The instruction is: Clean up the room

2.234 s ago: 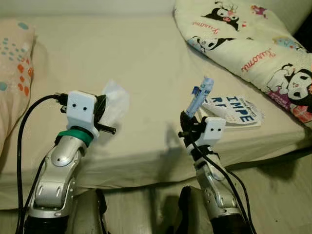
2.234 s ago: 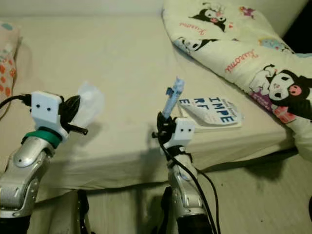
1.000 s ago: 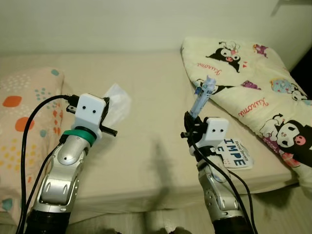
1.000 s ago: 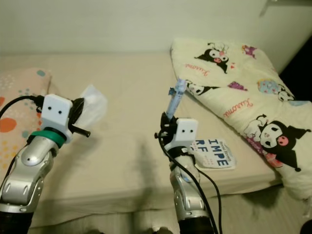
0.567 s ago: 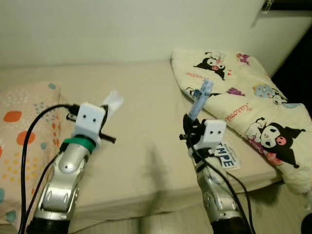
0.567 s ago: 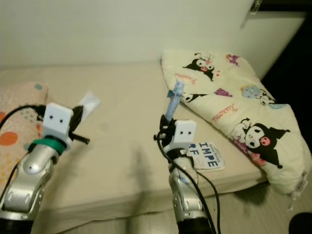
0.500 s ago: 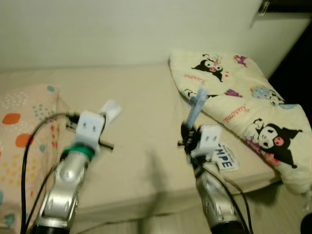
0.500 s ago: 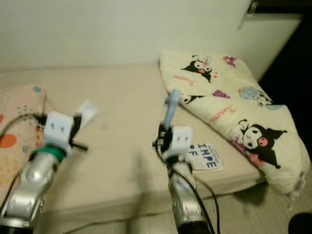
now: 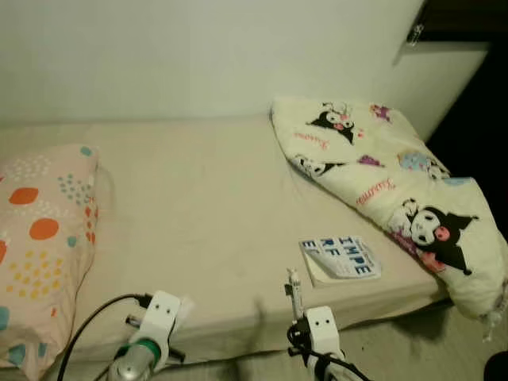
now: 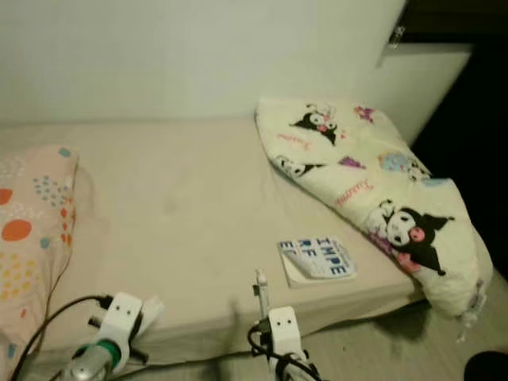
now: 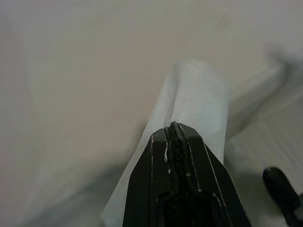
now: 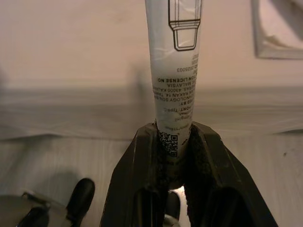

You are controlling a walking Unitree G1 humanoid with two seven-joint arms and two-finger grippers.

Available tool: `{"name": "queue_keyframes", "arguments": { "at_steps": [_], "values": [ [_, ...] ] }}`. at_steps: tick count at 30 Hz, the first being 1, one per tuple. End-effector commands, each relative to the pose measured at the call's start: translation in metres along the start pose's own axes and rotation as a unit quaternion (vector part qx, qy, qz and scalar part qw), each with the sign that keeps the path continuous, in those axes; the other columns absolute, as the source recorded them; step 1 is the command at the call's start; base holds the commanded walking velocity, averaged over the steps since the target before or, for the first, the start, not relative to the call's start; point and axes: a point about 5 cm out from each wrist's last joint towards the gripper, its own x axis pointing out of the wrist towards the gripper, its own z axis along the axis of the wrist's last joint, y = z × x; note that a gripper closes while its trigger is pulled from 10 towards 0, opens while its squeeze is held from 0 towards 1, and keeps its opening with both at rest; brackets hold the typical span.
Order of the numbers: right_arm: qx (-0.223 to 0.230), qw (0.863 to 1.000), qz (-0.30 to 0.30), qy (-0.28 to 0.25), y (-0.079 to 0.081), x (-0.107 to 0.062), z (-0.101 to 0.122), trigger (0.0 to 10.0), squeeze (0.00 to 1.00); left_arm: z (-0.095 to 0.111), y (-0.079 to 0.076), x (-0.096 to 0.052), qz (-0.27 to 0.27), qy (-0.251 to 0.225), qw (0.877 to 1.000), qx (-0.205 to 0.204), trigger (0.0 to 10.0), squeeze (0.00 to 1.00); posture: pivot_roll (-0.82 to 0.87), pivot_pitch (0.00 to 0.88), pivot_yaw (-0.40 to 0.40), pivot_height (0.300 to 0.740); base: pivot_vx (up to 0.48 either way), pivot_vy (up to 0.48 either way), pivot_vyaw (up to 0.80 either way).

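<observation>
In the left eye view, a bed [image 9: 198,206] is seen from above, and it serves as the landmark. A spotted pillow [image 9: 40,238] lies at the bed's left end, a cartoon-print blanket [image 9: 381,182] is heaped along its right side, and a book with a curled cover rests flat near the bed's front edge, just beside the blanket. Both arms are held low at the bed's front edge. The left gripper [image 9: 178,308] is clenched on a white tissue [image 9: 184,306], and the right gripper [image 9: 295,313] is clamped on a slim wrapper [image 9: 294,290] that stands upright above it.

In the right eye view, the same layout is shown, with the book judged the one loose piece left on the mattress.

In the left wrist view, the black fingers [image 11: 182,189] are pressed fully together with the tissue pinched between them, its free end draped out over the bed sheet. The tight pinch is probably needed because so thin a sheet would otherwise slip.

In the right wrist view, the wrapper, printed with small text and a code, is gripped at its lower end between the two fingers [image 12: 137,184], with the bed's edge beyond it. Both pieces seem to be held as rubbish for carrying off to a bin.
</observation>
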Motion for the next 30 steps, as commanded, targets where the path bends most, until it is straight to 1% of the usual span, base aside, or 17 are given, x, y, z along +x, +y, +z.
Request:
{"name": "queue_keyframes", "arguments": {
  "at_steps": [1, 3, 8, 14, 19, 30],
  "values": [
    [0.0, 1.0, -0.006, -0.005, -0.003, 0.0, 0.002, 10.0, 0.0, 0.001, -0.004, 0.0, -0.004, -0.008, 1.0, 0.007, 10.0, 0.0, 0.11, 0.0, -0.017, 0.74, 0.0, 0.0, 0.0],
    [-0.001, 1.0, -0.004, -0.009, -0.003, 0.001, 0.003, 10.0, 0.0, -0.001, -0.004, 0.001, 0.0, -0.006, 1.0, 0.008, 10.0, 0.0, 0.11, 0.0, -0.017, 0.74, 0.0, 0.0, 0.0],
    [-0.009, 1.0, 0.008, -0.013, 0.002, 0.004, 0.005, 10.0, 0.0, -0.019, 0.001, 0.001, 0.014, 0.018, 1.0, 0.01, 10.0, 0.0, 0.11, 0.0, -0.017, 0.74, 0.0, 0.0, 0.0],
    [-0.016, 1.0, 0.013, -0.007, 0.004, 0.003, 0.0, 10.0, 0.0, -0.021, 0.001, 0.003, 0.024, 0.012, 1.0, 0.004, 10.0, 0.0, 0.1, 0.0, -0.025, 0.74, 0.0, 0.0, 0.0],
    [-0.019, 1.0, 0.014, -0.004, 0.003, 0.002, -0.002, 10.0, 0.0, -0.022, 0.005, 0.002, 0.044, 0.008, 0.999, 0.005, 10.0, 0.0, 0.11, 0.0, -0.027, 0.74, 0.0, 0.282, 0.0],
    [-0.021, 1.0, 0.013, -0.005, 0.003, 0.003, -0.001, 10.0, 0.0, -0.023, 0.005, 0.003, 0.051, -0.001, 0.999, 0.006, 10.0, 0.0, 0.12, 0.0, -0.03, 0.74, 0.0, 0.326, 0.0]
  ]
}}
